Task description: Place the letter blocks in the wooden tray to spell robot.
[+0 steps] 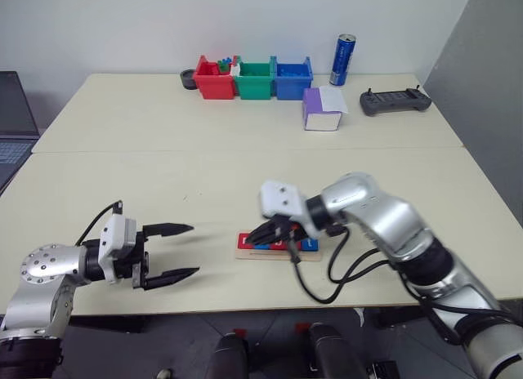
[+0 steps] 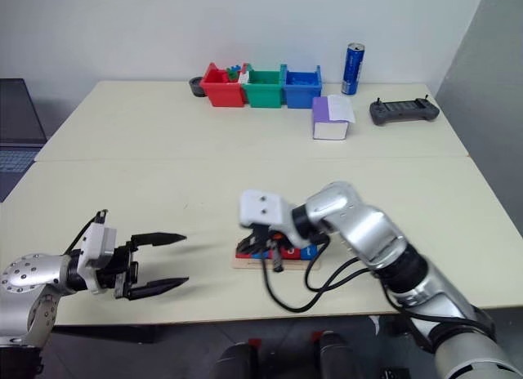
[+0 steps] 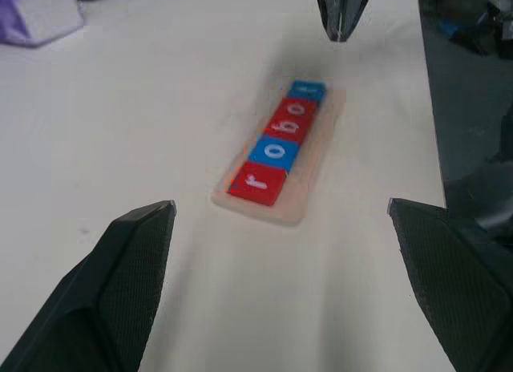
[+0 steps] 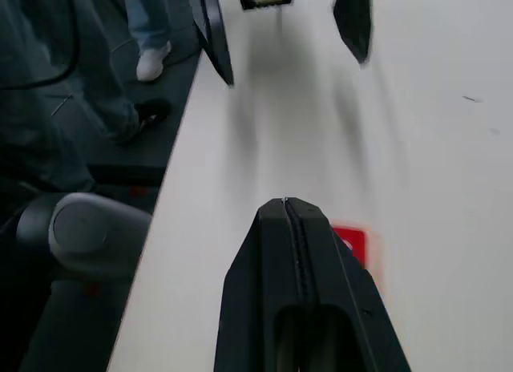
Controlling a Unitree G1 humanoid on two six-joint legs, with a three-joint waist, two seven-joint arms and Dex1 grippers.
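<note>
The wooden tray [image 3: 276,215] lies near the table's front edge, between my two arms. In it sit the letter blocks [image 3: 275,151] in one row: red r, blue o, two red tiles, then a blue one at the far end. Hovering just above the tray, my right gripper [image 1: 260,234] is shut with nothing in it, and it hides part of the row in the head views. Its closed fingertips [image 4: 286,208] show a red tile just beyond them. My left gripper [image 1: 194,250] is open and empty, to the left of the tray and pointing toward it.
Red [image 1: 214,83], green [image 1: 255,81] and blue [image 1: 292,78] bins stand at the table's back. A blue can [image 1: 344,60], a purple-and-white box [image 1: 321,109] and a black controller [image 1: 395,101] are nearby. A laptop [image 1: 15,126] sits far left. A person's legs [image 4: 152,35] stand beside the table.
</note>
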